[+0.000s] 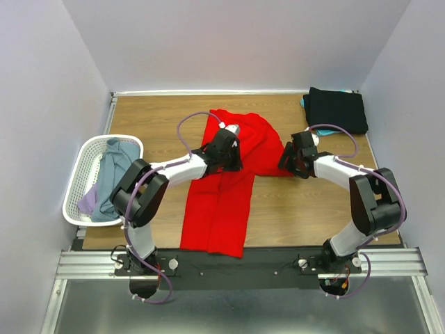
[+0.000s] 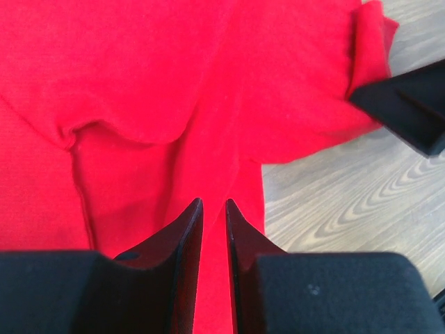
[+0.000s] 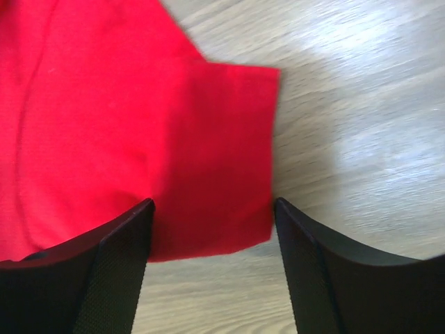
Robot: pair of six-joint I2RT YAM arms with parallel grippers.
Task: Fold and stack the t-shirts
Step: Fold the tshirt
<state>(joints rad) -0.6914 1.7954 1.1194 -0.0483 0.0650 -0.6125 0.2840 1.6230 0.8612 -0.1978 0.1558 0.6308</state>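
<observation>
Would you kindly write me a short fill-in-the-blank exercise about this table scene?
1. The middle shirt is coloured ___.
2. The right pincer hangs over the sleeve with jaws ___.
3. The black shirt lies folded at the table's far ___ corner.
4. The basket sits on the table's ___ side.
Missing words: red; open; right; left.

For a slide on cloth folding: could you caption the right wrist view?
Open right gripper poised over a sleeve of the red t-shirt on the wooden table.
</observation>
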